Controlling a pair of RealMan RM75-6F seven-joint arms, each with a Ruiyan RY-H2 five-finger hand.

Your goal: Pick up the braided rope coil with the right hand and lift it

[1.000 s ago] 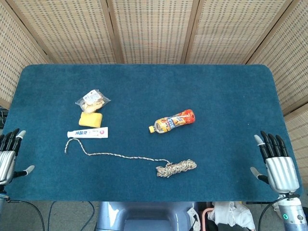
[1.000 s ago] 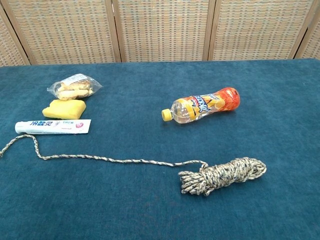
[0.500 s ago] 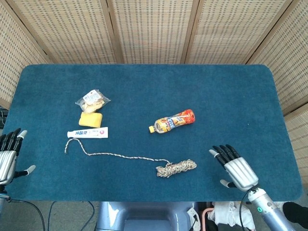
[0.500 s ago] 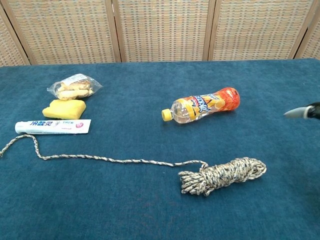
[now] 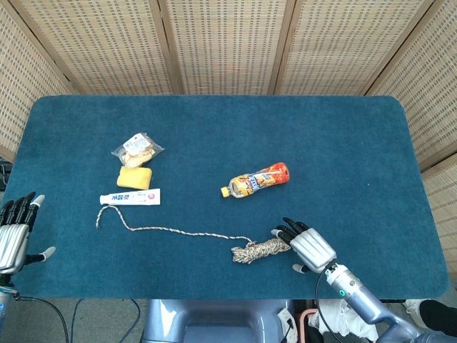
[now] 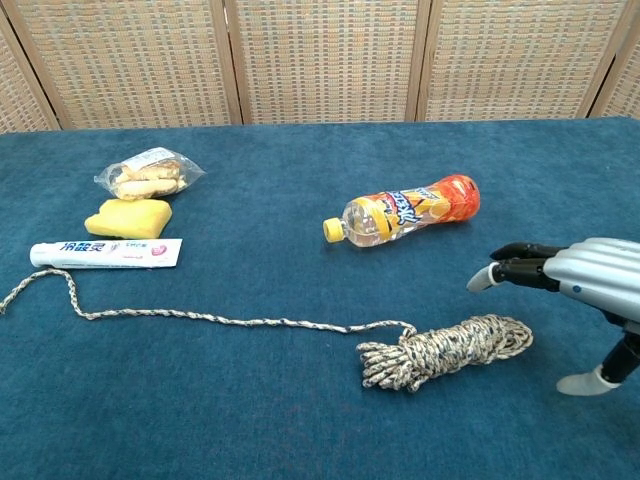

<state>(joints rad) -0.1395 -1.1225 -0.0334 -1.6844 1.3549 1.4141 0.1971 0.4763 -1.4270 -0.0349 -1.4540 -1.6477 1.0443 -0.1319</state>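
**q:** so where's everything sitting right now? trying to work out the grab.

**a:** the coil [image 6: 445,350] is lying flat on the table [image 5: 343,136], near the front edge, with its loose tail running off toward 9 o'clock, ending just below the toothpaste [image 5: 130,197]. the bottle [image 5: 256,179] is well apart, up around 12 o'clock from the coil. my right hand [image 5: 308,245] is at the coil's 3 o'clock end, fingers spread apart and holding nothing. in the chest view the fingertips [image 6: 482,281] look to be hovering above the rope, not touching it, thumb hanging low on the outside. my left hand [image 5: 14,230] is parked way off at the table's 9 o'clock edge, open too, not part of this.

**q:** how would you do the pickup well?

**a:** i'd say come a bit further toward 9 o'clock so the palm is over the fat middle of the bundle, not just the end loops. then drop until the fingers straddle it, thumb on one side and the rest on the other, and close around the whole bunch. grab only a couple of strands and i reckon the coil spills open on the lift.

**q:** anything to watch?

**a:** the tail. it'll probably drag across the cloth, so lift straight up and slow. also the pile looks soft, so press down a touch before closing.
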